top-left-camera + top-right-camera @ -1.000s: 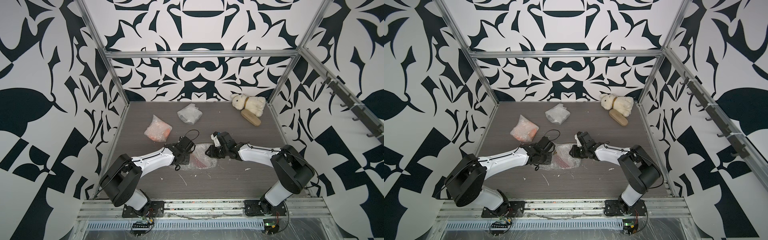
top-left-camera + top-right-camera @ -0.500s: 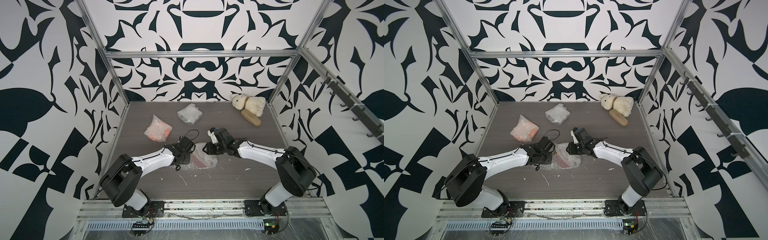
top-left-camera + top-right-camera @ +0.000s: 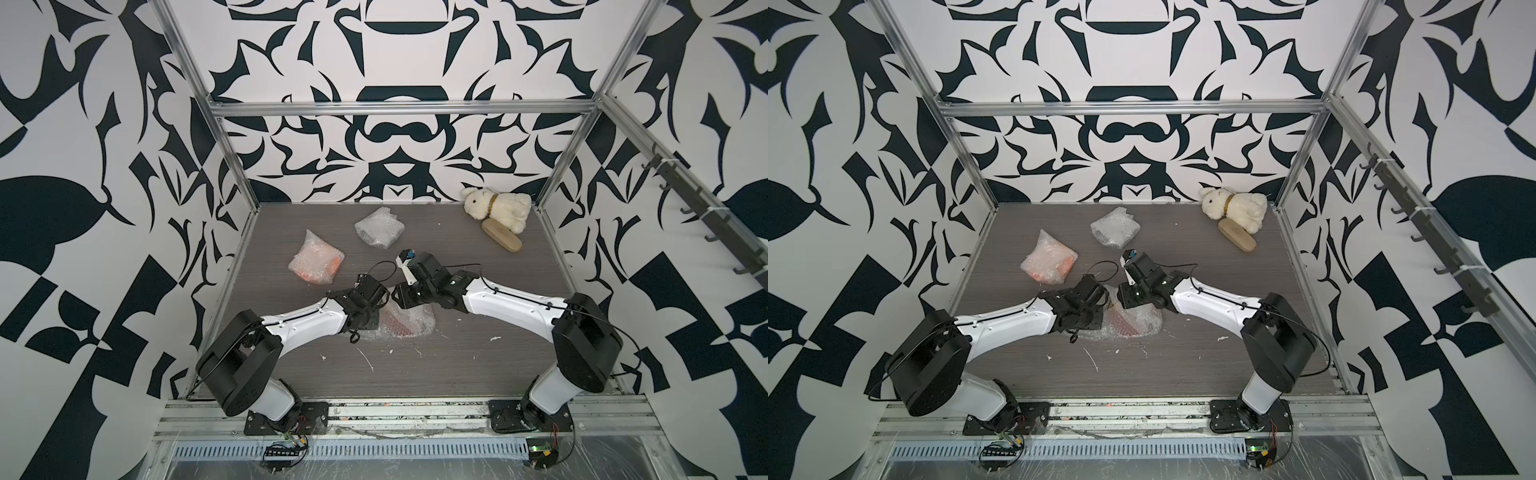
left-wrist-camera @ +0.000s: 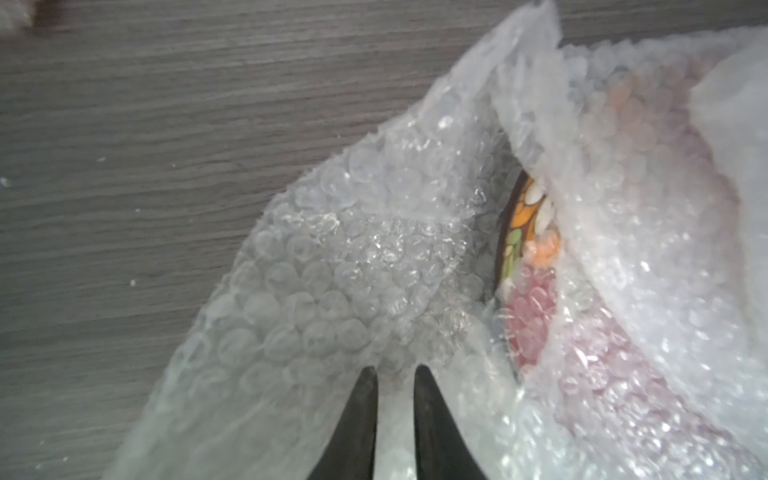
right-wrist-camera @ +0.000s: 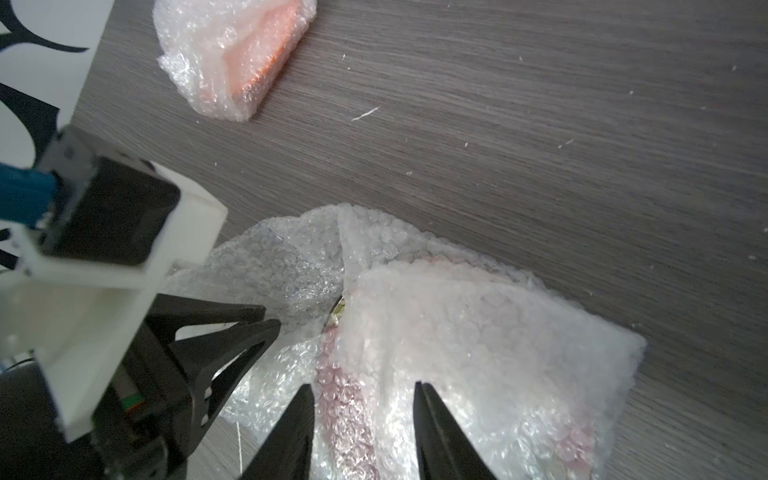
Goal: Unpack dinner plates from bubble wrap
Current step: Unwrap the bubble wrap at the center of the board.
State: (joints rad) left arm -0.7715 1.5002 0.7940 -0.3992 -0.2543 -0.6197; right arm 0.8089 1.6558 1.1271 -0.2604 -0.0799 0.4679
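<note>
A dark red dinner plate with a floral rim lies at mid-table inside a crumpled bubble wrap sheet, only a sliver of it bare. My left gripper is part open, closing at a loose flap of that bubble wrap at the bundle's left side. It also shows in the right wrist view as the left gripper. My right gripper stands open just above the wrapped red plate, holding nothing. An orange plate, still wrapped, lies further back on the left. A third wrapped bundle lies behind it, its contents hidden.
A white plush rabbit and a tan wooden brush lie in the back right corner. Small white scraps dot the wooden tabletop near the front. Patterned walls and metal frame posts close in the sides.
My right gripper has shifted a little toward the left arm and its jaws have spread wider. My left gripper's jaws have narrowed at the bubble wrap flap.
</note>
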